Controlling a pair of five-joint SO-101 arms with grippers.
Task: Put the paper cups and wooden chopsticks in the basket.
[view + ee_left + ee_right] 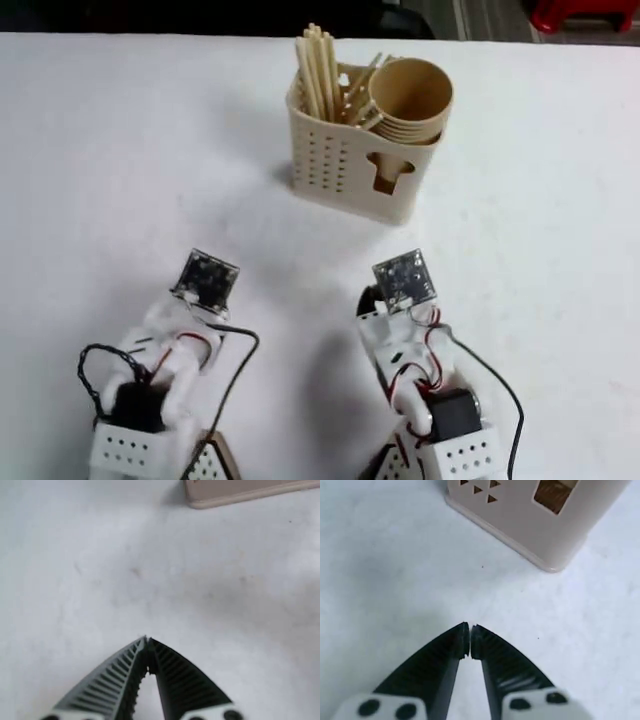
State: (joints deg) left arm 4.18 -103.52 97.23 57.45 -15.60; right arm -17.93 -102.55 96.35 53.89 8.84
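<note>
A cream perforated basket [340, 170] stands at the back middle of the white table. Inside it a bundle of wooden chopsticks [320, 72] stands upright on one side, and a stack of tan paper cups [410, 100] leans beside them. Both arms rest near the front edge, well short of the basket. My left gripper [148, 642] is shut with nothing in it, over bare table; a basket corner [240, 492] lies ahead. My right gripper [469, 629] is shut and empty too, with the basket wall [540, 520] a short way ahead.
The white table [120, 150] stretches wide to either side of the basket. A dark floor and a red object [585, 12] lie beyond the far edge. Cables hang from both arm bases [240, 350].
</note>
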